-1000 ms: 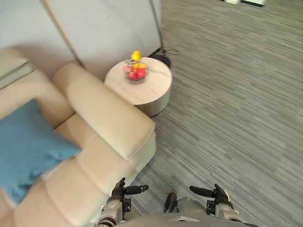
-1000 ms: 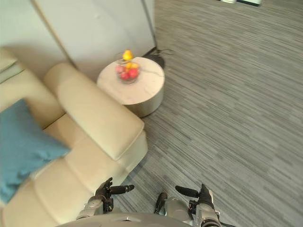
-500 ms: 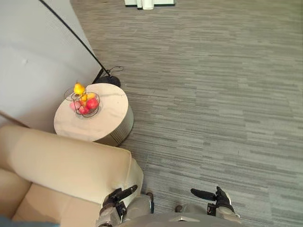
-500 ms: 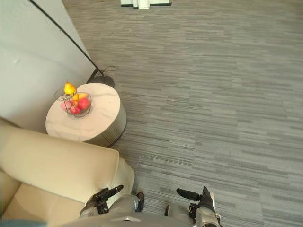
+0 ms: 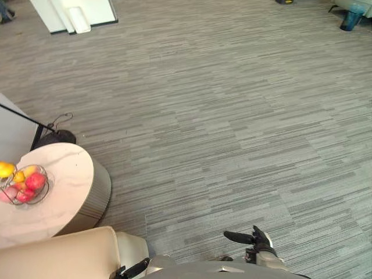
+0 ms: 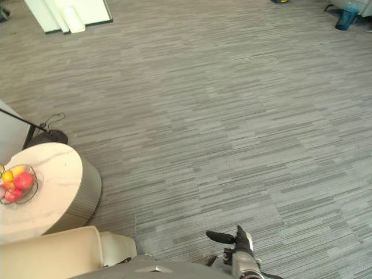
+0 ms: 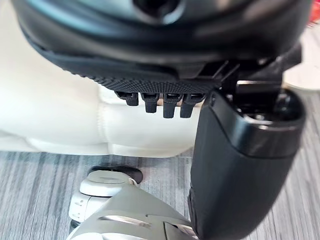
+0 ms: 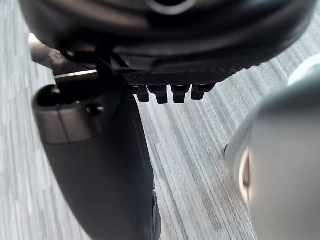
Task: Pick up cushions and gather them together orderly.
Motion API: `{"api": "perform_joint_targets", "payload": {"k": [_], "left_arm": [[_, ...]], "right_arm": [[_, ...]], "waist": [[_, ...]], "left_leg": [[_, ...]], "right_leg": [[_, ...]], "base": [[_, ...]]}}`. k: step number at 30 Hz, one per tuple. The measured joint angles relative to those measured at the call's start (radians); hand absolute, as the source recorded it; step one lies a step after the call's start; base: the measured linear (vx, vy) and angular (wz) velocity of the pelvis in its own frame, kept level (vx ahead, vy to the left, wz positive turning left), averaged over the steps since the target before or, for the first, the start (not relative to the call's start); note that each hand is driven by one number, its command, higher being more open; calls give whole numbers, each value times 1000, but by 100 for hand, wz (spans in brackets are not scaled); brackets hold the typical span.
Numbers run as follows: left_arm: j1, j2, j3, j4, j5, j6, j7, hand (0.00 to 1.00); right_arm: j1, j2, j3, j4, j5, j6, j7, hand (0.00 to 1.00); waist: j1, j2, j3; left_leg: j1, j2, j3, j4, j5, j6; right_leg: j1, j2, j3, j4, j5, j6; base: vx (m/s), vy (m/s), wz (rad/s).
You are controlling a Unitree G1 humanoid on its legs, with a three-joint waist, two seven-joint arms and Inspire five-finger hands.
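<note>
Nearest you, your left hand (image 7: 240, 165) hangs just right of the cream sofa arm (image 5: 58, 256), fingers straight and relaxed. Your right hand (image 5: 256, 239) hovers over the grey carpet (image 5: 232, 116), fingers extended too. Farther left, a fruit basket (image 5: 23, 183) sits on the round table (image 5: 64, 197). A white panel (image 5: 75, 14) stands far left.
</note>
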Motion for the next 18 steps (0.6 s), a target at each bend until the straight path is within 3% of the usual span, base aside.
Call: {"api": "perform_joint_targets", "payload": {"k": [1,2,3,4,5,6,7,8,9,10,11,12,14,16,17,18], "left_arm": [[-3,5,0,-2,2,0,0,100],[-5,-2,3,-21,18,-2,-1,100],[-4,-7,4,-24,18,-2,-2,100],[-11,-28,5,-38,18,-4,-2,100],[-22,-40,2,-46,20,-9,-2,100],[-24,-43,0,-46,23,-10,-4,100],[-33,-58,-2,-46,34,-10,-10,100],[-36,-69,-2,-46,35,-10,-12,100],[-41,-87,6,-44,34,-4,-22,100],[-43,-78,9,-45,35,-1,-26,100],[-48,-58,10,-46,37,-1,-26,100],[-59,-44,14,-47,37,-1,-25,100],[-75,-60,15,-46,37,1,-32,100],[-68,-67,45,-46,37,6,-44,100],[-65,-67,50,-46,37,10,-43,100],[-57,-66,50,-50,37,10,-43,100]], "right_arm": [[15,1,-3,-1,7,1,-1,100],[37,5,-14,-22,32,4,-3,100],[39,5,-17,-26,33,4,-4,100],[43,6,-23,-38,33,3,-6,100],[53,9,-29,-48,40,4,-8,100],[54,10,-30,-52,43,3,-8,100],[63,15,-30,-76,52,4,-10,100],[66,17,-29,-90,52,4,-12,100],[69,12,-24,-108,51,5,-13,100],[69,19,-12,-112,53,6,-15,100],[82,37,-2,-119,53,4,-20,100],[86,50,-2,-117,53,6,-27,100],[85,44,-6,-117,56,11,-23,100],[90,50,-12,-119,52,12,-22,100],[95,55,-14,-119,52,11,-20,100],[96,60,-14,-121,50,12,-16,100]], "waist": [[1,-4,3],[3,14,11],[3,18,12],[4,26,18],[4,26,18],[4,26,18],[4,33,22],[3,41,25],[22,75,22],[31,57,17],[26,19,12],[23,-12,19],[22,1,16],[21,-2,3],[24,-8,-7],[30,-16,-12]], "left_leg": [[-25,17,-6,84,0,0],[-88,70,-33,299,-3,14],[-100,72,-47,339,-21,18],[-140,50,-80,390,-96,16],[-169,8,-89,338,-134,11],[-172,-5,-91,311,-137,14],[-174,-48,-113,164,-141,14],[-172,-62,-130,82,-148,6],[-165,-73,-175,14,-116,6],[-158,-85,-169,3,-117,3],[-148,-111,-160,-17,-117,3],[-141,-143,-160,-14,-118,4],[-140,-148,-174,1,-140,25],[-107,-165,-159,-4,-142,40],[-94,-172,-158,-10,-142,40],[-44,-180,-139,-53,-142,40]], "right_leg": [[17,15,16,-21,7,-4],[54,54,68,-41,-2,-22],[59,61,84,-41,-3,-23],[66,76,126,-43,-5,-25],[65,83,160,-47,-5,-25],[64,84,168,-49,-5,-25],[59,100,208,-53,-5,-25],[53,115,229,-53,-5,-25],[29,161,276,-16,0,-13],[9,153,287,42,-13,-5],[5,137,306,96,-43,-3],[28,118,343,67,-112,-14],[35,136,382,45,-120,-10],[33,134,439,55,-136,-5],[33,128,458,63,-143,4],[17,118,487,130,-161,36]], "base": [[-5,-65,-79],[-21,-16,-85],[-41,17,-119],[-58,63,-111],[-50,80,-106],[-15,129,-101],[15,128,-81],[64,190,-137],[49,109,-123],[127,99,-122],[152,1,-65],[215,1,-44],[165,2,-44],[294,26,-67],[496,-15,-92],[428,-42,-106]]}}
